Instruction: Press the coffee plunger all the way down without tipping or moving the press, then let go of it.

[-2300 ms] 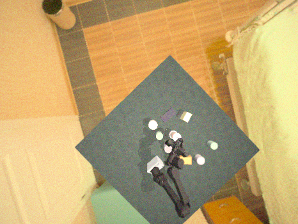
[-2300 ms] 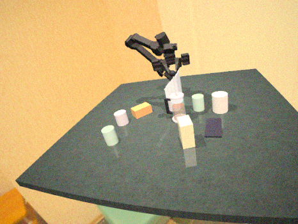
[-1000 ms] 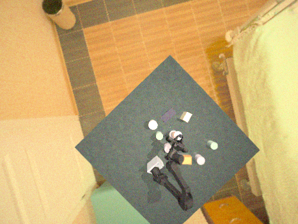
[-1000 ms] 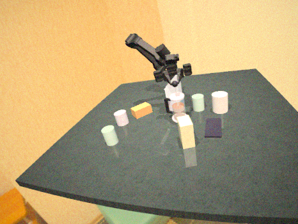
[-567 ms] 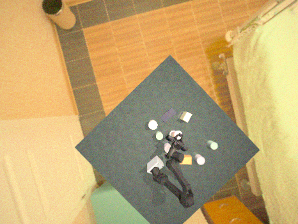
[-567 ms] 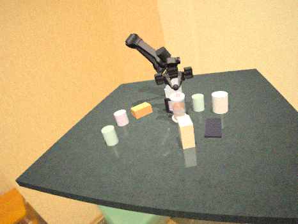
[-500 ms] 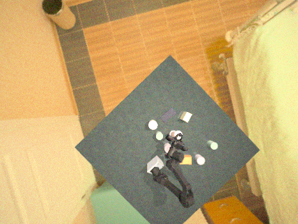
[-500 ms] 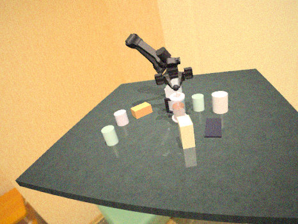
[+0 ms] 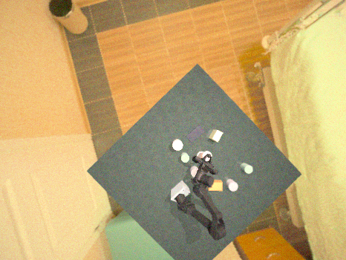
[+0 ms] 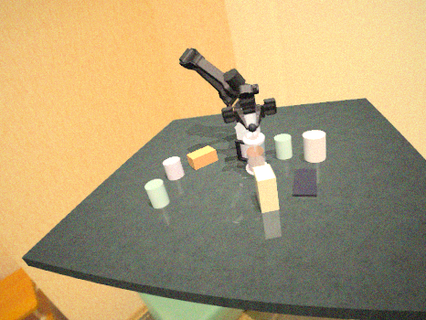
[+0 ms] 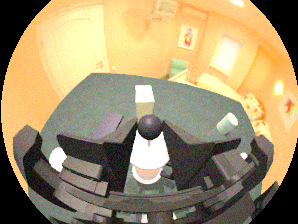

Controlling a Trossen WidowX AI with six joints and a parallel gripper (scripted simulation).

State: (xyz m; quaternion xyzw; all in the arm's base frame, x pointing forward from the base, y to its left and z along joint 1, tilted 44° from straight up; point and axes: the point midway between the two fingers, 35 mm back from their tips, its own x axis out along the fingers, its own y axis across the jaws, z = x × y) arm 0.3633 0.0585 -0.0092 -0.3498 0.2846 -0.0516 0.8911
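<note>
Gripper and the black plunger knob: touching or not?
Touching. The wrist view shows the black plunger knob between the tips of the gripper, with the fingers closed in on it from both sides.
</note>
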